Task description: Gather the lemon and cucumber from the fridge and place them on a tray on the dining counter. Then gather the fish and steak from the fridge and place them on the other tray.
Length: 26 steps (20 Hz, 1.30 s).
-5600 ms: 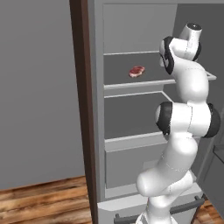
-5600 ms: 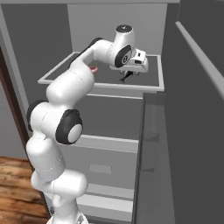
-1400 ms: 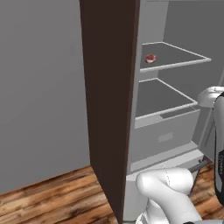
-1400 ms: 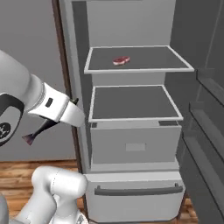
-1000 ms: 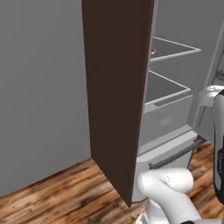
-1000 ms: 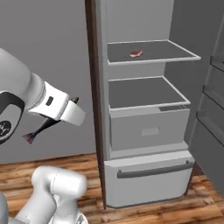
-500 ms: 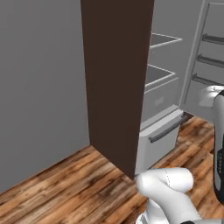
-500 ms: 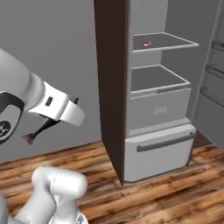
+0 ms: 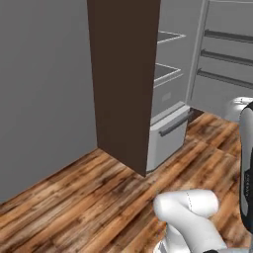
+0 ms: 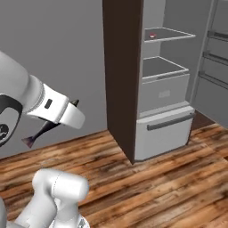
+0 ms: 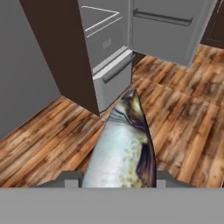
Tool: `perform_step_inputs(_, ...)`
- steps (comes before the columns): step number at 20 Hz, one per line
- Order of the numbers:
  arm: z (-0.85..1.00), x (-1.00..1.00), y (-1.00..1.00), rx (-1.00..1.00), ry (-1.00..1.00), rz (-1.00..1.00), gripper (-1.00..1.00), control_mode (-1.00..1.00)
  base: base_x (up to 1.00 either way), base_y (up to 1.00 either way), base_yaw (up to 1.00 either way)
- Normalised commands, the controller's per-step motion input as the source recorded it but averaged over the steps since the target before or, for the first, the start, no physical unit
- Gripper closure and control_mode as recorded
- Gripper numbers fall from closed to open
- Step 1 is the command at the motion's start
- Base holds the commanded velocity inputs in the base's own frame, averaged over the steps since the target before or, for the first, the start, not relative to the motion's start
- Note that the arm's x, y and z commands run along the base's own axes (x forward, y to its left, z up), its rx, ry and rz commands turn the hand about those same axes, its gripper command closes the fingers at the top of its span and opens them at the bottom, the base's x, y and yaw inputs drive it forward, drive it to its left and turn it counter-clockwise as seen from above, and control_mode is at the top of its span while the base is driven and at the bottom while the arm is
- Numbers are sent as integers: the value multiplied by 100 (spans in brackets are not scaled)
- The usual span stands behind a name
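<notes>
While the fridge [image 10: 164,89] stood open beyond a dark brown side panel [image 10: 121,75], the pincer [image 11: 118,179] was seen closed on a fish [image 11: 124,148], whose silvery, speckled body with a dark back and a pale yellowish end ran up from the bottom of the hand view, between two small dark finger tips [image 11: 70,177]. In the right base view the fish's dark tail [image 10: 30,141] hung down and to the left from beneath the white hand, over the wooden plank floor [image 10: 156,187], well apart from the fridge. The steak [image 10: 152,35] was seen as a small red-pink patch lying on the upper pale-edged shelf [image 10: 171,36] inside the fridge; the shelf below it [image 10: 162,69] appeared bare. Under the shelves a light grey drawer [image 10: 164,129] with a dark bar handle was shut. The fridge door [image 9: 222,59] was swung open to the right, its inner racks visible as dark horizontal bars in the left base view. A plain grey wall [image 9: 44,84] was seen to the left of the brown panel. Whether anything else lay in the fridge could not be told.
</notes>
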Motion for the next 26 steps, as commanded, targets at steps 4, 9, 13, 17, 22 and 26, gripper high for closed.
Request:
perform_step_inputs(4, 0, 0, 0, 0, 0, 0, 100, 100, -100, 30, -22)
perform_step_inputs(9, 0, 0, 0, 0, 0, 0, 100, 100, -100, 40, -22)
perform_step_inputs(13, 0, 0, 0, 0, 0, 0, 100, 100, -100, 44, -22)
perform_step_inputs(17, 0, 0, 0, 0, 0, 0, 100, 100, -100, 42, -22)
perform_step_inputs(22, 0, 0, 0, 0, 0, 0, 100, 100, -100, 28, -22)
perform_step_inputs(26, 0, 0, 0, 0, 0, 0, 100, 100, -82, -10, -31)
